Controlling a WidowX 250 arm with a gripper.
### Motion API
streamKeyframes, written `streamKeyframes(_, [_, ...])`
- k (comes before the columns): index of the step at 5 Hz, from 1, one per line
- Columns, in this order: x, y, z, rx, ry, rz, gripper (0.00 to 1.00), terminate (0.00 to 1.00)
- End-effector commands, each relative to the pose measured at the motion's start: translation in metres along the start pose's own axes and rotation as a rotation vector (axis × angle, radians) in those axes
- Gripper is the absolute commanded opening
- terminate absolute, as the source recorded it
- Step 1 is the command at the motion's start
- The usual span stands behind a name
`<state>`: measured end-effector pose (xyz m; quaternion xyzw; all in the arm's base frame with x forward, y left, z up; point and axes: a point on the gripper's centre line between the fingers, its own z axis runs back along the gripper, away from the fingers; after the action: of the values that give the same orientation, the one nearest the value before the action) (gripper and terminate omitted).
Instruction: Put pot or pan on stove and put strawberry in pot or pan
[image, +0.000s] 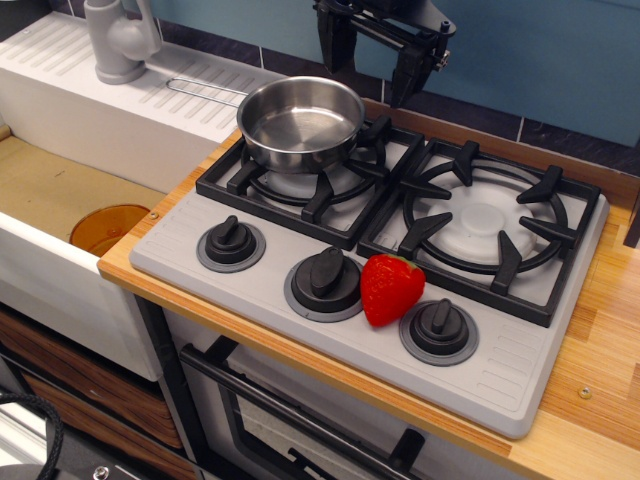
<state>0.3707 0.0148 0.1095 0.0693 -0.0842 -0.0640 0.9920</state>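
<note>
Two black grates top the grey stove (520, 370), set into a wooden counter (600, 350) against a blue wall; the steel saucepan (299, 122) sits on the left grate, handle reaching over the white ridged sink unit (70, 90). The strawberry (390, 289) rests between the middle and right knobs — while the gripper (370, 70) hangs spread and empty behind the pan.

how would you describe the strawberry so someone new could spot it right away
Find the grey stove on the wooden counter and look along its front row of three black knobs. The strawberry lies between the middle knob and the right knob. It is the only glossy red thing there, with a small green top.
</note>
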Motion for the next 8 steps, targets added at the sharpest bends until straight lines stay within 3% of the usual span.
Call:
streamKeyframes(1, [0.0,0.0,0.0,0.0,0.0,0.0,1.0,0.0])
streamKeyframes(2, [0.001,-0.006,-0.008,-0.029,-0.034,0.038,1.0,0.0])
streamKeyframes(4, [-0.007,-0.01,-0.034,-0.019,-0.095,0.038,1.0,0.0])
streamKeyframes(8, [-0.014,-0.011,-0.057,-0.022,-0.145,0.051,1.0,0.0])
